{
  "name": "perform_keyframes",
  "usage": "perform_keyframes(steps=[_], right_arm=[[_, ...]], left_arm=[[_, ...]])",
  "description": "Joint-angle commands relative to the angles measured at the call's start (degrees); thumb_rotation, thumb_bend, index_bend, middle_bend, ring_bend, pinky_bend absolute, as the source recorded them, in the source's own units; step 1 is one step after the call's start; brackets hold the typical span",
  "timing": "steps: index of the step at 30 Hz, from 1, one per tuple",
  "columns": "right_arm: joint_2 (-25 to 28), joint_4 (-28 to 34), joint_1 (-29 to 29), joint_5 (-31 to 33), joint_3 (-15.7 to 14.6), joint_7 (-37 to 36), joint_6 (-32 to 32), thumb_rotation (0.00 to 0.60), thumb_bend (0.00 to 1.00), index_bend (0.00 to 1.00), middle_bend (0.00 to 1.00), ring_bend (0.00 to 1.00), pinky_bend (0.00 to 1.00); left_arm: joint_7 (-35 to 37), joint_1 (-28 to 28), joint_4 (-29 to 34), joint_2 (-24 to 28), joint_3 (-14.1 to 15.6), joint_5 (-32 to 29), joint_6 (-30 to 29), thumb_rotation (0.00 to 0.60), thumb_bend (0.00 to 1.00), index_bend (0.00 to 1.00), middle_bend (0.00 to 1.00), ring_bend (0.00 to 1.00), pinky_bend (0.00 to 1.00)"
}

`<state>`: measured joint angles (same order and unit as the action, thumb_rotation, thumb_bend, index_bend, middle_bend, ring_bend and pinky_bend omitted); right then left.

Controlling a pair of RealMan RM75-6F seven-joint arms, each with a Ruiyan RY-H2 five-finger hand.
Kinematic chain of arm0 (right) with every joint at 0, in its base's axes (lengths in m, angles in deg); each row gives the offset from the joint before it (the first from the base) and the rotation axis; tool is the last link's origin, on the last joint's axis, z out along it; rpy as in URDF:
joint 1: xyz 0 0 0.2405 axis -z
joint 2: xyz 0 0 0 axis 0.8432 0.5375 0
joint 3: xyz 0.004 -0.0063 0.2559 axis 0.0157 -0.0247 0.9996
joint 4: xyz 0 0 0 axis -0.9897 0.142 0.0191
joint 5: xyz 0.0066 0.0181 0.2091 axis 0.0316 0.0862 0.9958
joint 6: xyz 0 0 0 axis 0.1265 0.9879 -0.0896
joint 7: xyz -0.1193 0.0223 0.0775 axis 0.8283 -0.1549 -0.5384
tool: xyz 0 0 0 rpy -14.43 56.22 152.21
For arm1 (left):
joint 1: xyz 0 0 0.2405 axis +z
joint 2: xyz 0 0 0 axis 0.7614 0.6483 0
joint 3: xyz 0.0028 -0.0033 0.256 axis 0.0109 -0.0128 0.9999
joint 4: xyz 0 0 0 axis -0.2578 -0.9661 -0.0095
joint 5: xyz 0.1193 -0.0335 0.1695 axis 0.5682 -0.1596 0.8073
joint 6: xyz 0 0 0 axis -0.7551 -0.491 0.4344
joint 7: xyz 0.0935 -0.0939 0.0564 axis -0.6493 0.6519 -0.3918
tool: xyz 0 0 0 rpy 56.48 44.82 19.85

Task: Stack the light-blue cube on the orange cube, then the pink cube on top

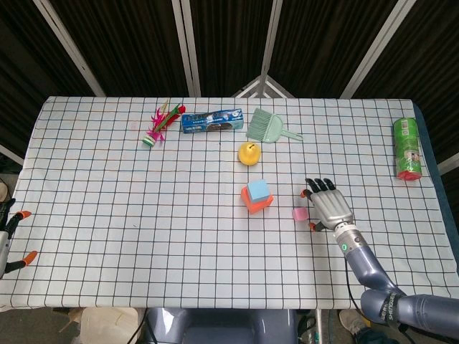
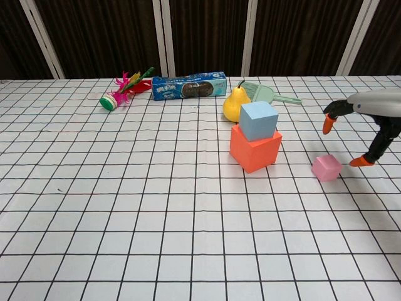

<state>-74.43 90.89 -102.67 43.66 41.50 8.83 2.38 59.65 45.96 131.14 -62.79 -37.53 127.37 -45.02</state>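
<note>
The light-blue cube (image 1: 258,190) (image 2: 258,120) sits on top of the orange cube (image 1: 251,202) (image 2: 254,149) near the middle of the table. The small pink cube (image 1: 300,213) (image 2: 327,168) lies on the cloth to their right. My right hand (image 1: 329,205) (image 2: 366,122) hovers just right of the pink cube, fingers spread with orange tips, holding nothing. My left hand (image 1: 8,233) shows only at the far left edge of the head view, above the table's left edge, with its fingers apart.
A yellow pear (image 1: 248,153) stands behind the stack. Further back lie a green dustpan brush (image 1: 267,126), a blue cookie box (image 1: 210,121) and a feathered shuttlecock (image 1: 158,126). A green can (image 1: 407,148) lies at the far right.
</note>
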Motion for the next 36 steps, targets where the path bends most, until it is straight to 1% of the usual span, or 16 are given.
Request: perform_keyframes(steps=[1,7,26,36], right_arm=[[-2.0,-1.7,0.4,-0.4,0.1,-0.2,0.8,0.6,0.28,0.3,0.07,0.03,0.0],[-4.0,-4.6,0.7,0.2,0.6,-0.4,2.0,0.6,0.28,0.3,0.07,0.03,0.0],[-6.3,-9.1,1.6,0.0,2.2,-2.0,4.4,0.6,0.28,0.36,0.07,0.03,0.0],[-7.4,-10.2,1.5,-0.8,3.1,-2.3,5.3,0.6,0.34,0.38,0.07,0.03,0.0]], left_arm=[[0.2,0.0,-0.1,0.1,0.0,0.0,0.0,0.6,0.21,0.22,0.02,0.0,0.02],[0.3,0.0,-0.1,0.1,0.0,0.0,0.0,0.6,0.21,0.22,0.02,0.0,0.02],[-1.1,-0.1,0.2,-0.3,0.0,-0.4,0.1,0.6,0.21,0.22,0.02,0.0,0.02],[-1.1,0.0,0.2,-0.3,0.0,-0.4,-0.2,0.6,0.21,0.22,0.02,0.0,0.02]])
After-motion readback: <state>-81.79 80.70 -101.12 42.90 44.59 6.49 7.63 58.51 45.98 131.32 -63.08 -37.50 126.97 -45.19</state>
